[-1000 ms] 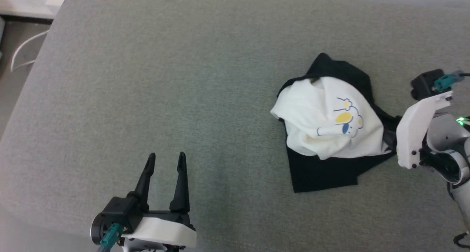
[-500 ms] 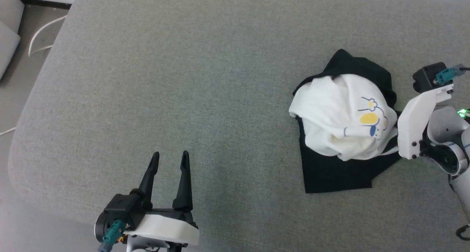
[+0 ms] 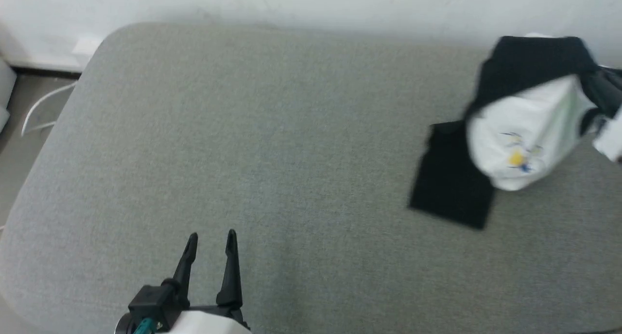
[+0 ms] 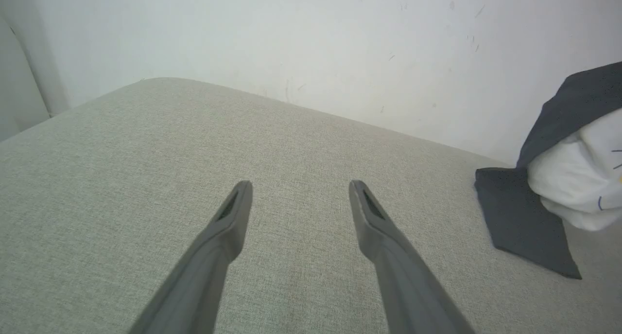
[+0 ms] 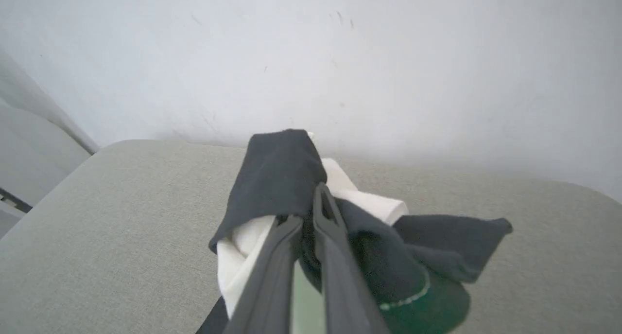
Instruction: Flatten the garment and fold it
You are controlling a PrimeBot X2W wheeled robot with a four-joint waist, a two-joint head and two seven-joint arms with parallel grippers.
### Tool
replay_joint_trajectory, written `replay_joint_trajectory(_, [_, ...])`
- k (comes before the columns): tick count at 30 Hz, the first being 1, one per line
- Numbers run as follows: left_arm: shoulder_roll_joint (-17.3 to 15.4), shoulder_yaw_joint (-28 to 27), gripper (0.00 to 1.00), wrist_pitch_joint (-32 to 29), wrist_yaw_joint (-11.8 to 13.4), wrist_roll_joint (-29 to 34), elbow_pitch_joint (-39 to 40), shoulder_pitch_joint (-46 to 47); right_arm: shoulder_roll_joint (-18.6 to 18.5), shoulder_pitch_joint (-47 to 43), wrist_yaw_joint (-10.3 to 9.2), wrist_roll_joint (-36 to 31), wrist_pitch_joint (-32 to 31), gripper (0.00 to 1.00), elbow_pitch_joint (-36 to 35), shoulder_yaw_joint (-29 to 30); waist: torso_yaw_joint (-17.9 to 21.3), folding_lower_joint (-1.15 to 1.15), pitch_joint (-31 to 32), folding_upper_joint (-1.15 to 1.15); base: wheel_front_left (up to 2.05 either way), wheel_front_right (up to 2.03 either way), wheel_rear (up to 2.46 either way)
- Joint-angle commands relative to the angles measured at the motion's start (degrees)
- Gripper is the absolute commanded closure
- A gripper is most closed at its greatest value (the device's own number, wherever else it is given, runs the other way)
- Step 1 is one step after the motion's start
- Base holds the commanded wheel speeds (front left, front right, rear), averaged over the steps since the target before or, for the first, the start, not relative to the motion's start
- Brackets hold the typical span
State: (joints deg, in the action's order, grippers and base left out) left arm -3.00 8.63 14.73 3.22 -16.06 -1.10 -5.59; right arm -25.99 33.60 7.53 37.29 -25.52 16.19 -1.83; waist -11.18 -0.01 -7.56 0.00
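Broad, flat pad of grey woven fabric (image 3: 272, 144), rounded at the corners, smooth and unwrinkled. Stands against a plain white wall (image 3: 311, 3). Bears one thing, near the far right corner: a soft white T-shirt with black sleeves and a small cartoon print (image 3: 527, 130). Touches the pad with one flat black sleeve (image 3: 449, 173) (the white bunched part looks raised off the fabric, though blur hides how far).

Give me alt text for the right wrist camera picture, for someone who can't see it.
The right claw is shut on a bunched black and white shirt, seen along its two dark fingers. A grey cushion lies beneath, a white wall behind.
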Motion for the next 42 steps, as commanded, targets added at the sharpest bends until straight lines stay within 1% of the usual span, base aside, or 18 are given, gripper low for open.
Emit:
replay_joint_trajectory(1, [0.12, -0.38, 0.0, 0.27, 0.04, 0.53, 0.13, -0.96, -0.43, -3.81, -0.04, -0.55, 0.53, 1.0, -1.88, 2.48, 2.81, 0.01, 3.15, 0.0, 0.0, 0.0, 0.0])
replay_joint_trajectory(5, [0.12, -0.53, 0.0, 0.27, -0.26, 0.65, -0.03, -2.51, 2.21, -16.56, -0.04, -2.0, -1.23, 1.0, -6.19, 9.6, 4.14, 0.01, 3.71, 0.0, 0.0, 0.0, 0.0])
replay_joint_trajectory(7, [0.13, -0.5, 0.0, 0.27, -0.5, 0.75, -0.14, -2.65, 4.78, -23.13, -0.04, -2.93, -2.04, 1.0, -7.75, 11.83, 4.7, 0.01, 3.58, 0.0, 0.0, 0.0, 0.0])
replay_joint_trajectory(9, [0.13, -0.44, 0.0, 0.27, -0.71, 0.91, -0.23, -2.37, 7.04, -28.45, -0.04, -4.5, -2.14, 1.0, -8.86, 12.56, 5.14, 0.01, 3.29, 0.0, 0.0, 0.0, 0.0])
replay_joint_trajectory(12, [0.13, -0.25, 0.0, 0.27, -1.04, 1.42, -0.57, -1.82, 10.39, -33.22, -0.04, -6.01, -2.25, 1.0, -9.15, 11.82, 5.7, 0.01, 3.16, 0.0, 0.0, 0.0, 0.0])
replay_joint_trajectory(13, [0.13, -0.19, 0.0, 0.27, -1.13, 1.43, -0.67, -1.71, 11.27, -33.98, -0.04, -6.09, -2.31, 0.96, -9.22, 11.62, 5.84, 0.01, 3.21, 0.0, 0.0, 0.0, 0.0])
replay_joint_trajectory(14, [0.13, -0.13, 0.0, 0.27, -1.27, 1.49, -0.82, -1.65, 11.89, -34.4, -0.04, -6.17, -2.32, 0.69, -9.4, 11.47, 5.99, 0.01, 3.3, 0.0, 0.0, 0.0, 0.0])
replay_joint_trajectory(15, [0.13, -0.14, 0.0, 0.27, -1.35, 1.55, -0.98, -1.63, 12.29, -34.61, -0.04, -6.36, -2.44, 0.22, -9.68, 11.44, 6.13, 0.01, 3.42, 0.0, 0.0, 0.0, 0.0])
replay_joint_trajectory(16, [0.13, -0.17, 0.0, 0.27, -1.41, 1.59, -1.13, -1.62, 12.4, -34.61, -0.04, -6.54, -2.8, 0.0, -10.16, 11.31, 6.24, 0.01, 3.54, 0.0, 0.0, 0.0, 0.0])
replay_joint_trajectory(19, [0.13, -0.23, 0.0, 0.27, -1.58, 1.63, -1.63, -1.9, 11.63, -33.76, -0.04, -6.49, -4.56, 0.0, -13.29, 10.69, 6.44, 0.01, 4.21, 0.0, 0.0, 0.0, 0.0])
replay_joint_trajectory(26, [0.13, 0.24, 0.0, 0.27, -1.27, 0.83, -1.89, -2.8, 8.97, -28.38, -0.04, -3.01, -14.84, 0.0, -27.04, 10.04, 6.13, 0.01, 5.08, 0.0, 0.0, 0.0, 0.0])
replay_joint_trajectory(29, [0.13, 0.69, 0.0, 0.27, -1.14, 0.38, -1.76, -2.4, 8.14, -24.81, -0.04, -4.04, -17.74, 0.0, -29.46, 10.27, 5.48, 0.01, 4.36, 0.0, 0.0, 0.0, 0.0])
replay_joint_trajectory(31, [0.13, 0.99, 0.0, 0.27, -1.12, 0.13, -1.67, -1.89, 7.91, -22.55, -0.04, -5.18, -19.34, 0.0, -28.6, 10.62, 4.83, 0.01, 3.55, 0.0, 0.0, 0.0, 0.0])
replay_joint_trajectory(35, [0.13, 1.14, 0.0, 0.27, -0.93, -0.05, -1.46, -0.78, 7.36, -18.35, -0.04, -8.96, -21.13, 0.0, -22.71, 11.95, 3.02, 0.01, 1.17, 0.0, 0.0, 0.0, 0.0])
replay_joint_trajectory(38, [0.13, 1.04, 0.0, 0.27, -0.8, -0.05, -1.36, -0.03, 8.18, -16.22, -0.04, -10.68, -22.98, 0.0, -17.01, 12.23, 1.48, 0.01, -0.66, 0.0, 0.0, 0.0, 0.0])
replay_joint_trajectory(42, [0.13, 0.99, 0.0, 0.27, -0.87, 0.04, -1.19, 0.83, 9.52, -13.42, -0.04, -12.62, -23.78, 0.0, -11.48, 11.79, -0.23, 0.01, -3.03, 0.0, 0.0, 0.0, 0.0])
